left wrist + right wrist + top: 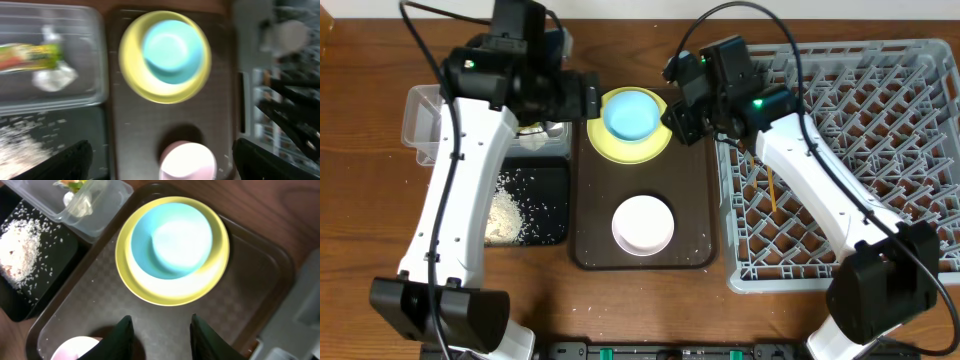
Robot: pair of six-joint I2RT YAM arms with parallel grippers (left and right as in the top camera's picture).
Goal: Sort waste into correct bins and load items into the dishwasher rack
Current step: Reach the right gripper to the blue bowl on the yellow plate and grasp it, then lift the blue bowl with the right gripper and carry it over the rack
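Two grippers, both empty.

Overhead: left gripper (pixel 582 97) at 9 o'clock of the yellow plate (pixel 635 145), right gripper (pixel 682 105) at 3 o'clock. The light blue bowl (pixel 632 113) sits in the plate, on the brown tray (pixel 695 200). Chopsticks (pixel 773 190) lie in the dishwasher rack (pixel 880 130), long axis 12 to 6.

Left wrist: jaws spread wide. Snack wrapper (pixel 30 56) in the clear tub (pixel 95 75), long axis 9 to 3.

Right wrist: jaws parted at the plate's 6 o'clock. The bowl is round, with no long axis.

Risks: a rim pinch could tilt the plate and slide the bowl off, and the crowded arms could collide.
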